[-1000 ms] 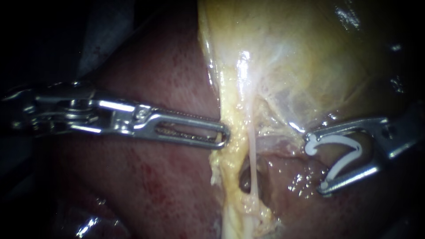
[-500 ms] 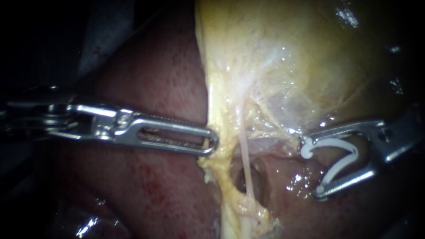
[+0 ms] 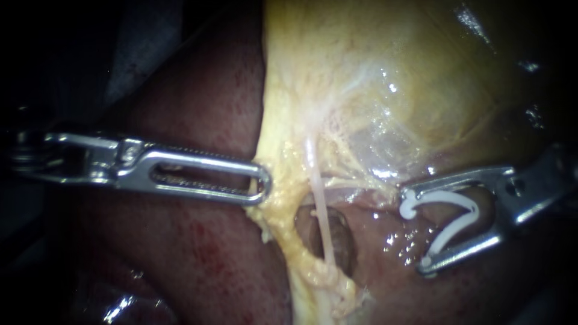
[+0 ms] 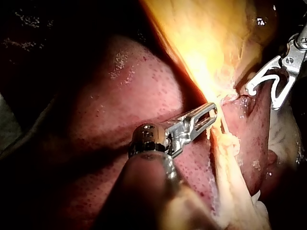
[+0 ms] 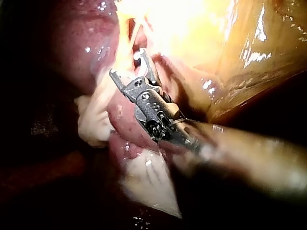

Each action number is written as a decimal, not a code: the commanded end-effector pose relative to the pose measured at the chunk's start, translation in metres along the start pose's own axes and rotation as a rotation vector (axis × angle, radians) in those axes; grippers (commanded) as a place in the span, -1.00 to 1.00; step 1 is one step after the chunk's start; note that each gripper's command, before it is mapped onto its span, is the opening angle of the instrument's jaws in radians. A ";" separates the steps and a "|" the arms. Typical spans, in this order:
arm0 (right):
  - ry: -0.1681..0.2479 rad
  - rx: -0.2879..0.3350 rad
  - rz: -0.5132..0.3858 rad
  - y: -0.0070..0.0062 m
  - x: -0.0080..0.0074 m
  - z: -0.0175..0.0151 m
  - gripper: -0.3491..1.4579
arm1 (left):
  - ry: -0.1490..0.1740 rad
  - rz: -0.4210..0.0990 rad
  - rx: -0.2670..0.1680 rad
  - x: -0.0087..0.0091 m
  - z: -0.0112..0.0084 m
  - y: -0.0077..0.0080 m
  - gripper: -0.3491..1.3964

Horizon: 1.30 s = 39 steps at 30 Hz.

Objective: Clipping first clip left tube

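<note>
My left instrument (image 3: 260, 183) comes in level, its slotted jaws shut on the edge of the yellow fatty tissue (image 3: 283, 180) under the gallbladder (image 3: 391, 54), drawing it sideways. A thin pale tube (image 3: 320, 216) runs down across a dark window (image 3: 340, 241), with a thicker yellow strand (image 3: 288, 241) on the window's left. My right instrument (image 3: 416, 232) stands right of the tube, apart from it. Its jaws are spread wide with an open white clip (image 3: 454, 219) seated between them, touching both. In the left wrist view my left instrument (image 4: 211, 112) grips the yellow strand and the clip (image 4: 277, 84) hangs beyond.
Dark red liver (image 3: 198, 241) lies under and around both instruments. Wet pink tissue (image 3: 391, 241) sits between the window and the clip. In the right wrist view my right instrument (image 5: 129, 64) points at bright yellow tissue (image 5: 182, 28), with pale fat (image 5: 93, 122) beside it.
My left instrument has drawn the yellow tissue to the left, widening the window behind the thin tube. My right instrument with the clip has edged left toward the tube.
</note>
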 end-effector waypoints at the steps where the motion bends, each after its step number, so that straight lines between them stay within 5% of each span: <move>1: 0.003 -0.001 0.001 0.0000 0.0000 0.0003 0.04 | 0.000 0.001 -0.001 0.0000 0.0001 0.0000 -1.00; 11: 0.022 -0.014 -0.002 0.0001 0.0005 0.0037 0.04 | 0.000 0.000 -0.006 0.0014 0.0014 0.0018 -1.00; 39: 0.015 -0.012 0.015 0.0010 -0.0037 0.0105 0.04 | 0.002 -0.001 -0.004 0.0015 0.0016 0.0013 -1.00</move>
